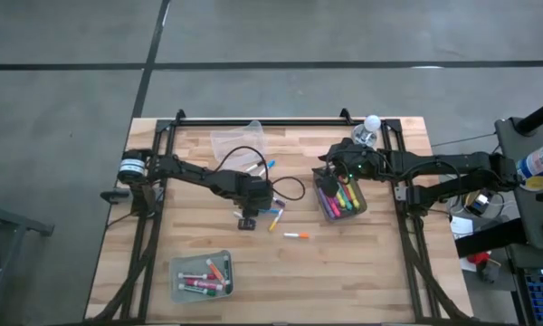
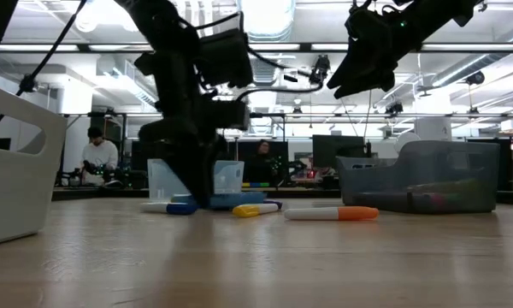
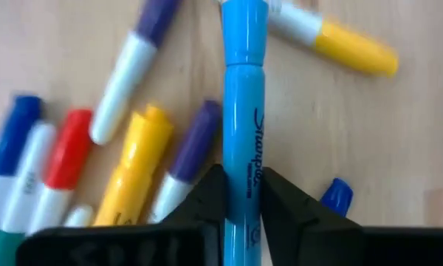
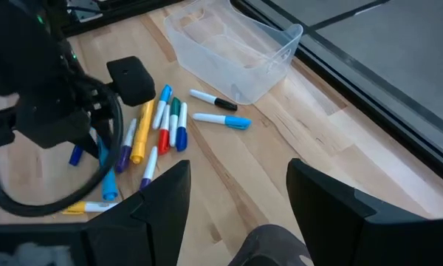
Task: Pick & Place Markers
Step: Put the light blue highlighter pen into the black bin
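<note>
Gripping a light-blue marker (image 3: 244,140) in left fingers (image 3: 210,196) at the pile; next needs a lift toward a bin; right fingers (image 4: 170,196) part open.

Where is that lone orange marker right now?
The orange marker lies alone mid-table in the high view, between the loose marker pile and the grey bin.

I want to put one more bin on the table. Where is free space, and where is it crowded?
Free: bare wood between the grey bin and the orange marker, and the front right corner. Crowded: the marker pile under the left gripper, near the clear bin.
</note>
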`<action>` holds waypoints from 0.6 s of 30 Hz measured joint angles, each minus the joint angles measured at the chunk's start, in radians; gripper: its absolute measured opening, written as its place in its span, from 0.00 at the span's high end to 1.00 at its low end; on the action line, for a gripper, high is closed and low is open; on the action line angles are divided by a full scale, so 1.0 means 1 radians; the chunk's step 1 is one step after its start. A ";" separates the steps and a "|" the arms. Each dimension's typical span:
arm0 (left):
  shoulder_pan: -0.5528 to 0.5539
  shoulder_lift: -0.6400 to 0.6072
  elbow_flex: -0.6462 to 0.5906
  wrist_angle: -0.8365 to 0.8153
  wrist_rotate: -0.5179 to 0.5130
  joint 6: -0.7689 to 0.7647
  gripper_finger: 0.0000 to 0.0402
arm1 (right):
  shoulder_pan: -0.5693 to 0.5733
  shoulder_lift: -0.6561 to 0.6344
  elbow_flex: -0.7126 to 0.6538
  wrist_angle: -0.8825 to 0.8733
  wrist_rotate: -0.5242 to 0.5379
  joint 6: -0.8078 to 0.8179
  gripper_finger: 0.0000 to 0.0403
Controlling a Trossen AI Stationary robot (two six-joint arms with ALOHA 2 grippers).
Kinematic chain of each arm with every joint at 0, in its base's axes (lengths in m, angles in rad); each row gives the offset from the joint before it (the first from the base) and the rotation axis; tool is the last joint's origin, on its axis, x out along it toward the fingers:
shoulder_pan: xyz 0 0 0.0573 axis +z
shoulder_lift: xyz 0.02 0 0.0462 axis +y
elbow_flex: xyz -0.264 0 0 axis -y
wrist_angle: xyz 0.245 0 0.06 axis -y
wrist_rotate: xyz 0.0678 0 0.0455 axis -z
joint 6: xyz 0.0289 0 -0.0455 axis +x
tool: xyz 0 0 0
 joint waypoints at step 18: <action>0.001 -0.239 0.086 0.049 -0.076 -0.005 0.87 | 0.000 0.000 -0.064 0.053 -0.226 -0.033 0.47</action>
